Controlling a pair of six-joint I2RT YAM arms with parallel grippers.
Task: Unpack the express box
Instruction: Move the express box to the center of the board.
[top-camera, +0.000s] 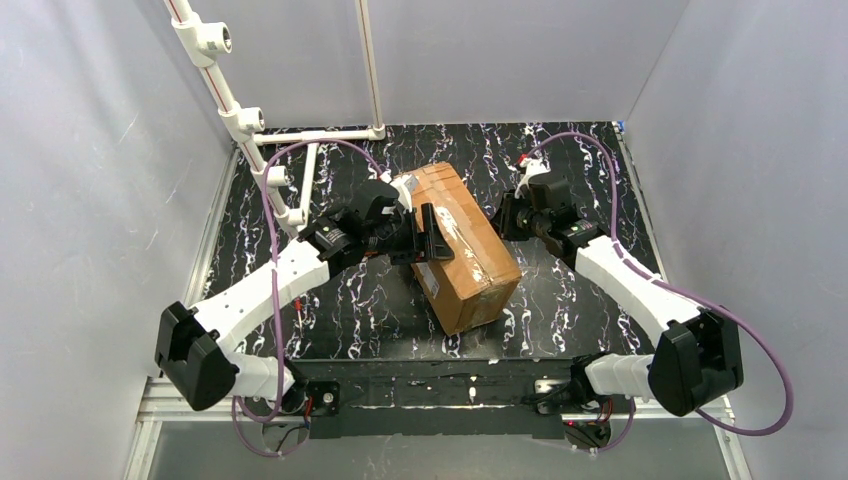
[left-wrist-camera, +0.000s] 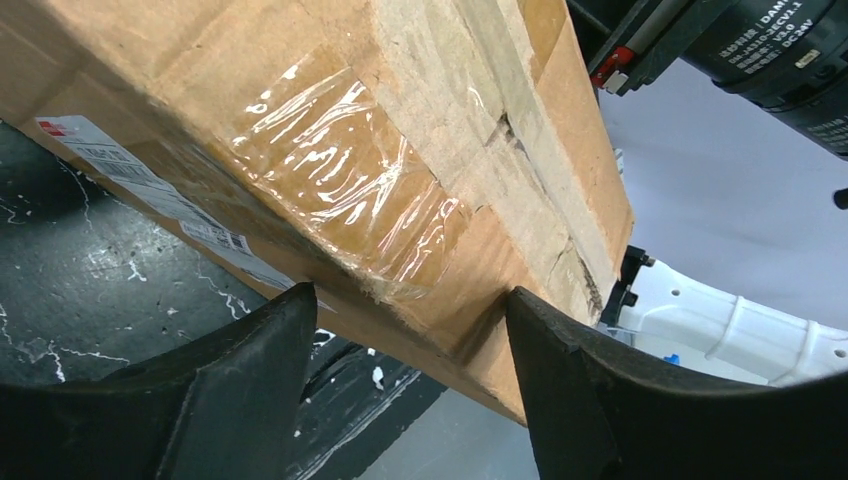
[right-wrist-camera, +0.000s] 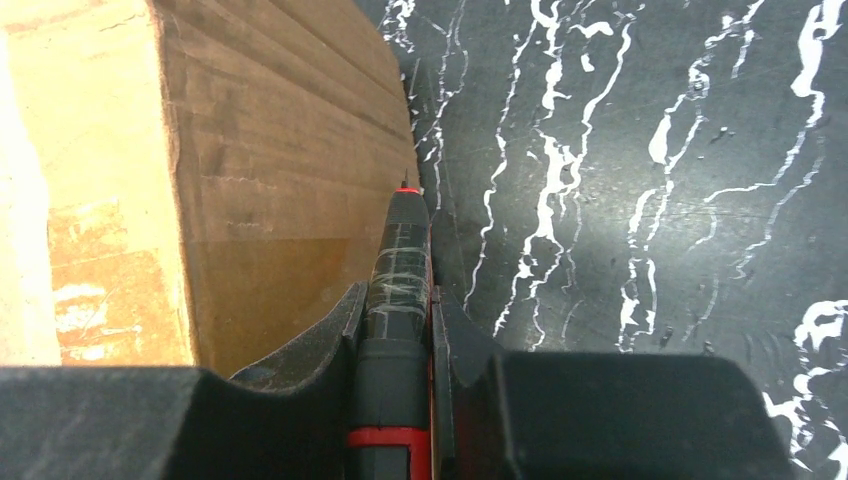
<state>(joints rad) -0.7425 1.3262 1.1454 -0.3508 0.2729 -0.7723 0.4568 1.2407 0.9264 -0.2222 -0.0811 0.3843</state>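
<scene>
Our left gripper (left-wrist-camera: 410, 302) spreads wide at the express box (top-camera: 482, 262); our right gripper (right-wrist-camera: 398, 312) pinches a black-and-red pen-shaped tool (right-wrist-camera: 401, 250) beside it

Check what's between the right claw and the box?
Right wrist view: only the black-and-red tool clamped in the right claw, its tip alongside the box side wall. Contact unclear.

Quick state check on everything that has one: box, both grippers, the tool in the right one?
express box: shut, seam taped.
left gripper: open, astride a box edge.
right gripper: shut on the black-and-red tool.
black-and-red tool: held, tip beside the box's side.
</scene>
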